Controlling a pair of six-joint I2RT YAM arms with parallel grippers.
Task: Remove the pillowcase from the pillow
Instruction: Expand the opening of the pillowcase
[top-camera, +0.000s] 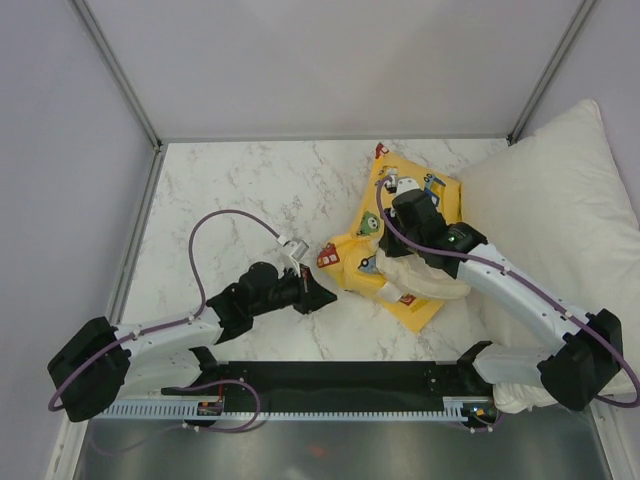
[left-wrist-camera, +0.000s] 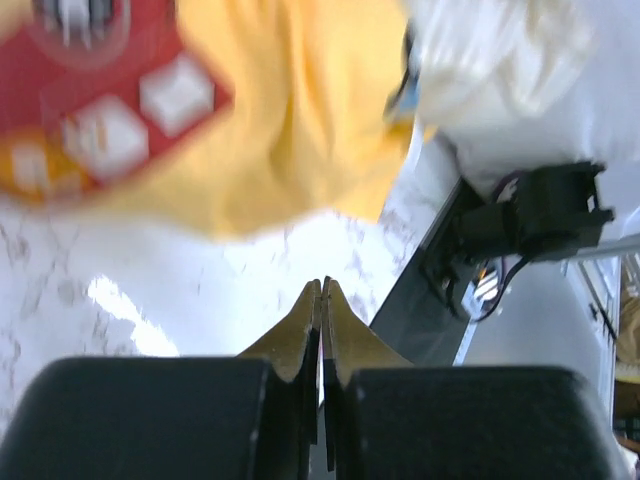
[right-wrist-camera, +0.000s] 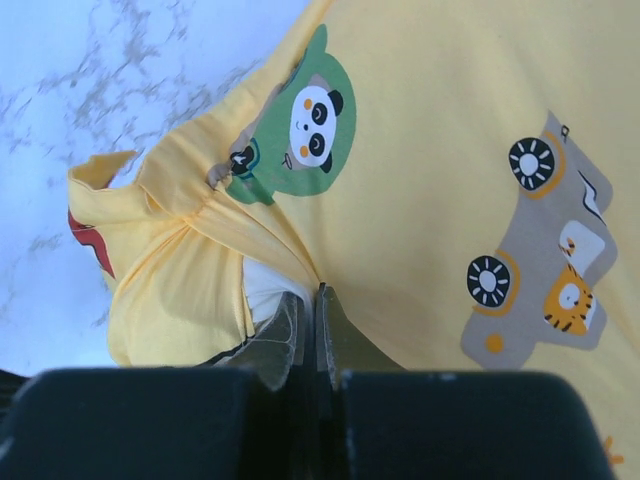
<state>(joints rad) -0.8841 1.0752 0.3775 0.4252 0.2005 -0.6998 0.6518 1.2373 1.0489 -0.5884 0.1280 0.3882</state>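
The yellow pillowcase, printed with cartoon cars, lies crumpled right of centre on the marble table. The cream pillow pokes out of its near side. My right gripper holds the case up; in the right wrist view it is shut on a gathered fold of the pillowcase, with a bit of white pillow beside the fingertips. My left gripper hovers over the marble just left of the case's corner. In the left wrist view it is shut with nothing in it, the pillowcase lying ahead of it.
A much larger white pillow fills the right side, against the right arm. Metal frame posts border the table at the back and sides. The black base rail runs along the near edge.
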